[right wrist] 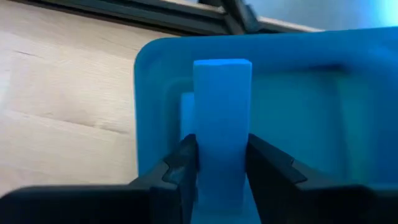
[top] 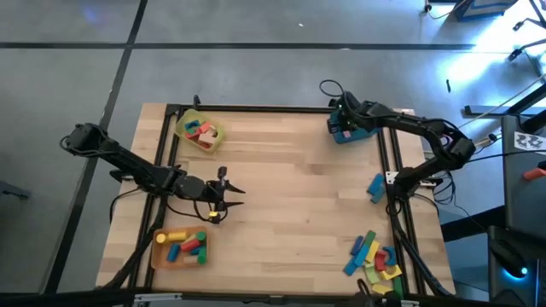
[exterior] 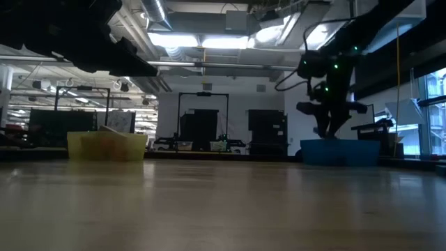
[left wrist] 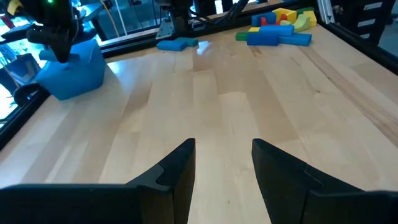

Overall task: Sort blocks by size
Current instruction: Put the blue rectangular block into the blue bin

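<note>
Workshop interior: grey floor (top: 256, 77) with dark seams surrounds the wooden counter (top: 290, 196); bright ceiling light panels (exterior: 209, 40), exposed ducting, dark equipment racks (exterior: 202, 118), and windows (exterior: 428, 104) at one side.

No readable text or labels anywhere.

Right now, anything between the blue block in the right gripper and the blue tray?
Nothing visible. The right gripper holds the blue rectangular block directly over the blue plastic tray; only another blue block shows inside, beside it.
</note>
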